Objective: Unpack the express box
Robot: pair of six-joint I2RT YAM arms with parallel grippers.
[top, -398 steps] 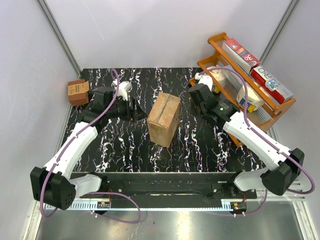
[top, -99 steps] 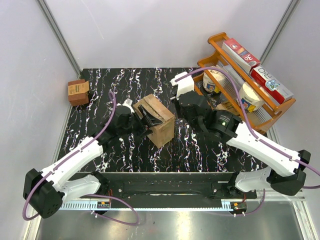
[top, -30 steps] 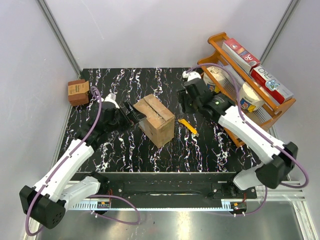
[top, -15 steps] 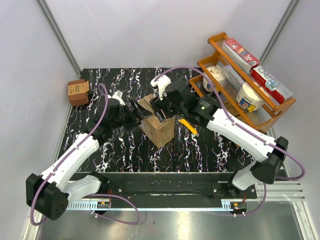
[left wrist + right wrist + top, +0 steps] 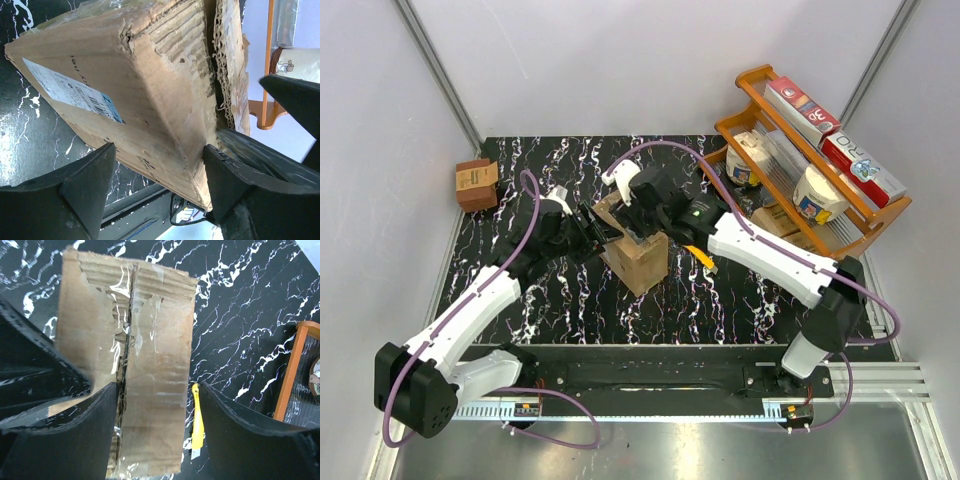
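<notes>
Straddling express box [image 5: 640, 268] mid-table, tilted, with spread jaws of left gripper [image 5: 159, 152], tips at the cardboard, firm clamp or not cannot tell; right gripper [image 5: 157, 389] above top seam, jaws spread, holding nothing. Best to hook one finger into split seam (dark gap, ragged tape) and lift a flap slowly. Yellow cutter [image 5: 197, 425] just beside box, orange rack [image 5: 757, 80] at far right; risk of grippers clashing.

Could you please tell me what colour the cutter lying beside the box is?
The cutter is yellow, best seen in the right wrist view.
</notes>
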